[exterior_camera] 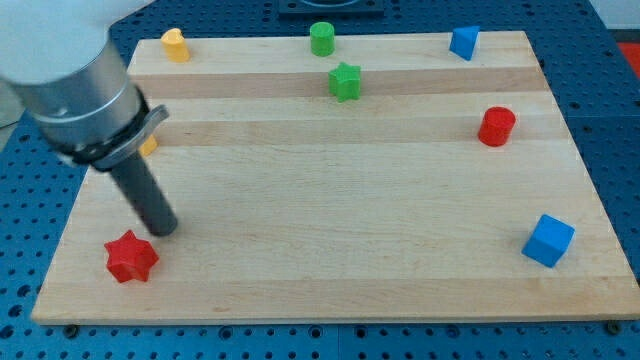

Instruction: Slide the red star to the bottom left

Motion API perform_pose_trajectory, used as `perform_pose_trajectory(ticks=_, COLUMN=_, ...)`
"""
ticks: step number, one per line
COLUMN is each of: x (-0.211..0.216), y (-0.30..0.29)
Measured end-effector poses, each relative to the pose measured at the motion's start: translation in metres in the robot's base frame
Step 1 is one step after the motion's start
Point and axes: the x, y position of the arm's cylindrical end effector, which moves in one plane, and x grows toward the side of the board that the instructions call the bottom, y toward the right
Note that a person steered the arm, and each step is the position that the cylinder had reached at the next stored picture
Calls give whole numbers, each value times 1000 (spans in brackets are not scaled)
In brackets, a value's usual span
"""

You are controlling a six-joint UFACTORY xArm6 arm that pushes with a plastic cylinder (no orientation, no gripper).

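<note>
The red star [131, 257] lies on the wooden board [330, 230] near the view's bottom left corner. My tip [166, 229] rests on the board just up and to the right of the star, very close to it; whether it touches the star I cannot tell. The dark rod rises from the tip toward the view's top left, into the grey arm body.
A yellow block [175, 45] sits at the top left, and another yellow block [148, 147] is partly hidden behind the arm. A green cylinder [321, 38], a green star [345, 81], a blue block [463, 42], a red cylinder [496, 126] and a blue cube [548, 240] lie around the board.
</note>
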Motion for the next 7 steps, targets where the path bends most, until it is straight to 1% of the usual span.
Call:
perform_pose_trajectory(ticks=1, x=-13, y=43)
perform_pose_trajectory(ticks=2, x=13, y=48)
perform_pose_trajectory(ticks=3, x=41, y=30)
perform_pose_trajectory(ticks=4, x=51, y=5)
perform_pose_trajectory(ticks=5, x=51, y=-32)
perform_pose_trajectory(ticks=6, x=47, y=-44)
perform_pose_trajectory(ticks=7, x=1, y=-3)
